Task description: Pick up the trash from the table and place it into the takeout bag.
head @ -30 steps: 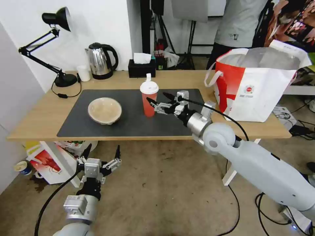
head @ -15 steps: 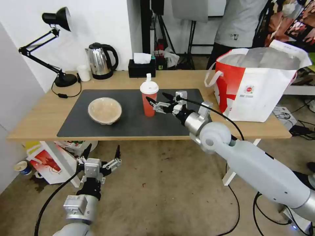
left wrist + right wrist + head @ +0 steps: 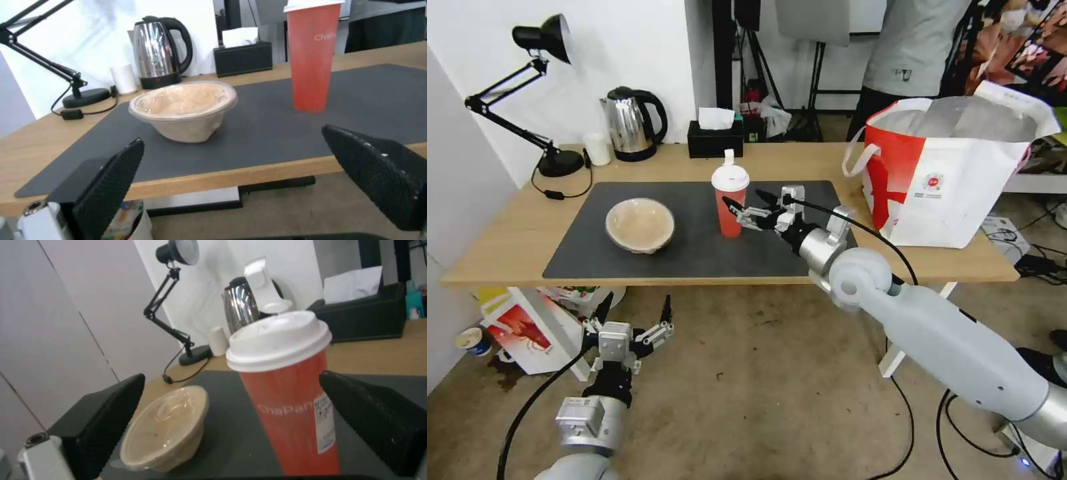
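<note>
Crept a bit closer to the red cup (image 3: 730,203) at frame center: right gripper (image 3: 746,205), fingers spread, not touching. Takeout bag (image 3: 954,167) at upper right. Left gripper (image 3: 634,312) spread wide, lower left.

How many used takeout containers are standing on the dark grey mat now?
2. The red cup with white lid stands near the mat's middle, just before the open right gripper. The shallow beige bowl sits toward the mat's left side. None seems hidden.
</note>
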Controlling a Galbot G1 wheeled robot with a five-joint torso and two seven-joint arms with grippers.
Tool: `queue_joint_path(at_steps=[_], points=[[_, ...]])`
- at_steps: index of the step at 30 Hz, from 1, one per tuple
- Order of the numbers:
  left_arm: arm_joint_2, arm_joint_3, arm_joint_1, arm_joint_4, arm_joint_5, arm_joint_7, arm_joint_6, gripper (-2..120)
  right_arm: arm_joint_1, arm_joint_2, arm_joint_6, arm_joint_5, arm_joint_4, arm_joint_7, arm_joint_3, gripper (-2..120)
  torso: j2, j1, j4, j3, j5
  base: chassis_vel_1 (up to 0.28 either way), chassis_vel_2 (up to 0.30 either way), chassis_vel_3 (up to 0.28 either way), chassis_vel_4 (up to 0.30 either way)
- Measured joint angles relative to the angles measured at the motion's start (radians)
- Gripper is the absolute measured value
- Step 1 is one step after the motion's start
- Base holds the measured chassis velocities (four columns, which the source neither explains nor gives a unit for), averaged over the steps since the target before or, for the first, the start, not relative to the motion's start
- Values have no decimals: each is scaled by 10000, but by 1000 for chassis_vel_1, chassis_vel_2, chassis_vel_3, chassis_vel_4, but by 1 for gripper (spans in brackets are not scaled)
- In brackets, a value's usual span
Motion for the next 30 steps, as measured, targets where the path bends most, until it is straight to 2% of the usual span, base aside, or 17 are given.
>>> queue_joint_path(at_steps=[12, 14, 24, 30], points=[[0, 0, 0, 0, 0, 0, 0, 100, 15, 189, 2, -2, -296, -20, -50, 100, 0, 0, 0, 1, 0, 0, 0, 0, 0], [0, 1, 0, 0, 0, 0, 0, 100, 114, 533, 9, -13, -636, -60, -124, 100, 0, 0, -1, 1, 0, 0, 0, 0, 0], [0, 0, 0, 0, 0, 0, 0, 100, 288, 853, 15, -116, -1097, -264, -281, 100, 0, 0, -1, 1, 0, 0, 0, 0, 0], [0, 0, 0, 0, 0, 0, 0, 100, 347, 1294, 20, -238, -1555, -374, -401, 100, 0, 0, 0, -1, 0, 0, 0, 0, 0]])
